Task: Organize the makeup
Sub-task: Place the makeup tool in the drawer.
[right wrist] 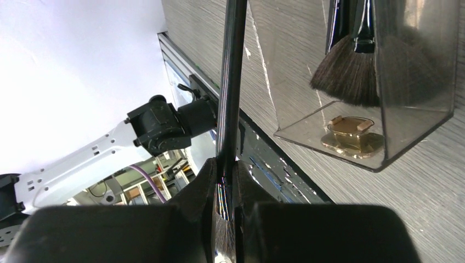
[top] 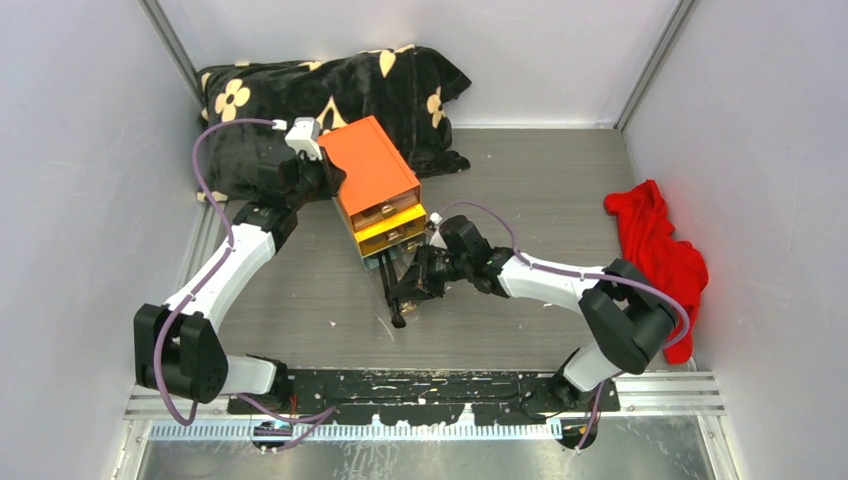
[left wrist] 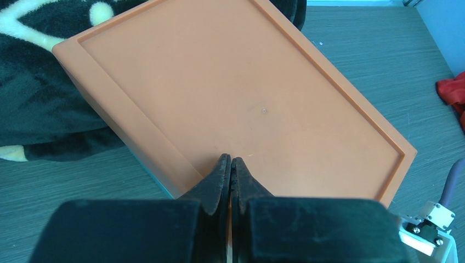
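Shut tight on the left side: left gripper (left wrist: 230, 164) with both fingertips pressed together and nothing between them, poised at the left edge of the flat lid of the orange-topped box (left wrist: 236, 93); cannot tell whether touching it. Behind and left of that box, a black flowered cushion (top: 330, 85) against the back wall; far off to the right on the table (top: 540, 180), well apart, a red cloth (top: 655, 245). Closed almost fully on the right side: right gripper (right wrist: 225, 170) pinching the slim handle of a black brush (right wrist: 232, 82) between its fingers, with the handle running straight out past the fingertips. Held over the lowest clear drawer (right wrist: 417, 118), not in it. Inside that drawer, standing out from the box toward the arms: a fluffy-headed brush (right wrist: 351, 76) with dark bristles fanned, and beneath it, at the drawer's end, a small gold piece (right wrist: 351, 137). Above it, two upper drawers pushed in, yellowish through their fronts, contents too small to tell.
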